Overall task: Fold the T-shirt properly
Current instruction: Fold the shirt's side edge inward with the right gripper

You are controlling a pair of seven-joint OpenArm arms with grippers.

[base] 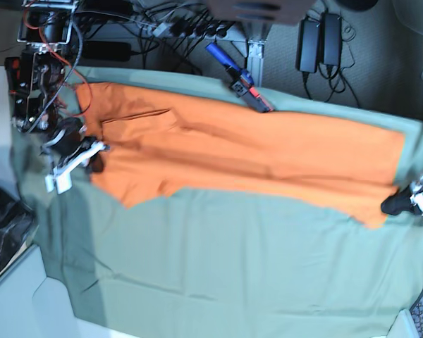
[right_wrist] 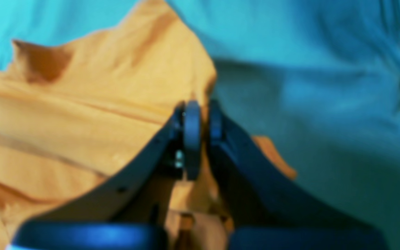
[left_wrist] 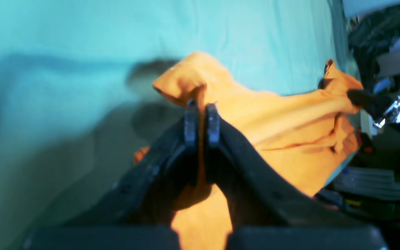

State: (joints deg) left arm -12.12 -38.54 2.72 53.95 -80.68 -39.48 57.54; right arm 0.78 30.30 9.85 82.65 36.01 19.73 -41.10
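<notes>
Sage-green cloth draped over the tabletop, creased — cables and power bricks beyond its far edge. Orange T-shirt stretched wide across the cloth's far half, soft and rumpled. Left end effector clamped on one orange edge; right end effector pinched shut on the opposite edge.

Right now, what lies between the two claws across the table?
In the base view, only the T-shirt spans the stretch from the right claw to the left claw, pulled out over the green cloth.
</notes>
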